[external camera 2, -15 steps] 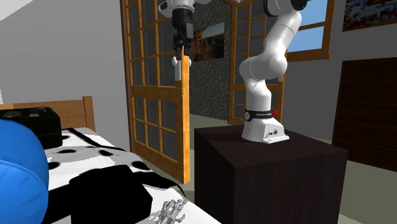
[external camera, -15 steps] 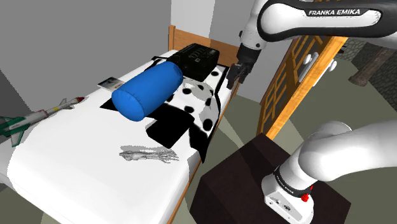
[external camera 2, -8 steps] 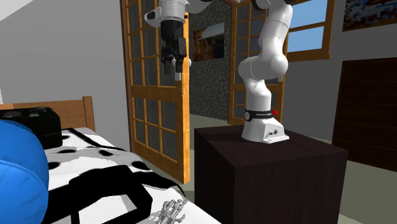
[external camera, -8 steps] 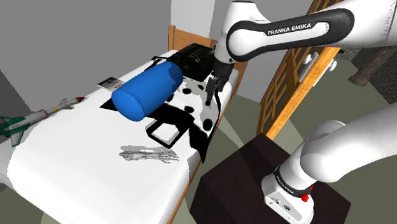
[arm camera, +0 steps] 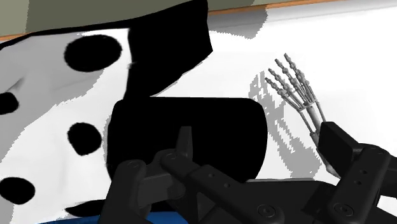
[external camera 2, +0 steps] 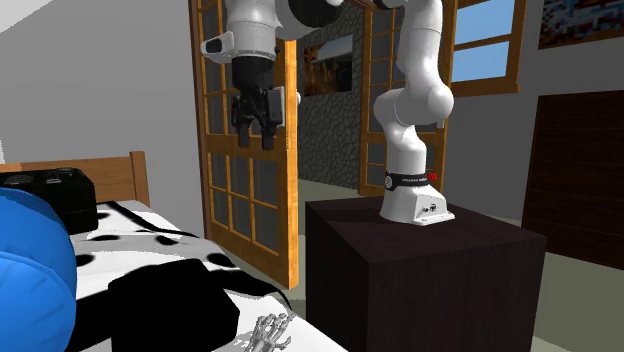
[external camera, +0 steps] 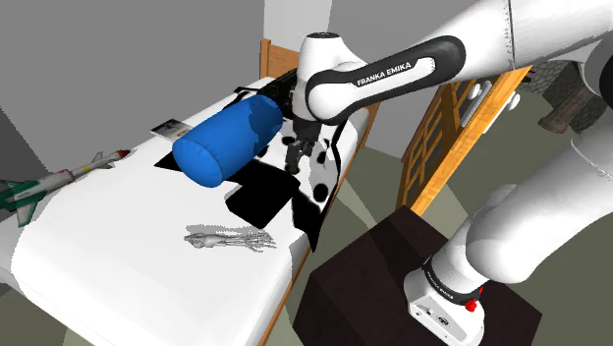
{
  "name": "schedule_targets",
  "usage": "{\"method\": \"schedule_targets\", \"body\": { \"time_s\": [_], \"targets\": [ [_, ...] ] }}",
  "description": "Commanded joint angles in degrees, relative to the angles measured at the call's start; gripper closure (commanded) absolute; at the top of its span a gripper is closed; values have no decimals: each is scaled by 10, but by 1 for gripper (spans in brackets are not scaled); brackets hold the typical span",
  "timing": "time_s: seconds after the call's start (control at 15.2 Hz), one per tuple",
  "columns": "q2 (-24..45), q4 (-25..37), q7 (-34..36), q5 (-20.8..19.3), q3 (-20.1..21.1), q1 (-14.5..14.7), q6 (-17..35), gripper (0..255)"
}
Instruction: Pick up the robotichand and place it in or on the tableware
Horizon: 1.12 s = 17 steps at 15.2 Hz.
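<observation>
Bright even render, hard grey shadows, sharp

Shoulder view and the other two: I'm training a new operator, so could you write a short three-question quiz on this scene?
1. True or false: the robotic hand lies on the white sheet of the bed, apart from the gripper.
2. What colour is the big cylindrical cushion on the bed?
3. The gripper is: A open and empty; B shut on the robotic hand; C shut on the cushion.

Key: 1 true; 2 blue; 3 A.
</observation>
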Motion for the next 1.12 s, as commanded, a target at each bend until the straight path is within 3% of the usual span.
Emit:
{"method": "schedule_targets", "body": {
  "time_s": [0.0, 0.53, 1.06],
  "targets": [
    [39, 16, 4, -12, 11, 8, 20, 0],
    [200, 104, 32, -82, 38, 47, 76, 0],
    [360, 220, 54, -158, 39, 108, 96, 0]
  ]
}}
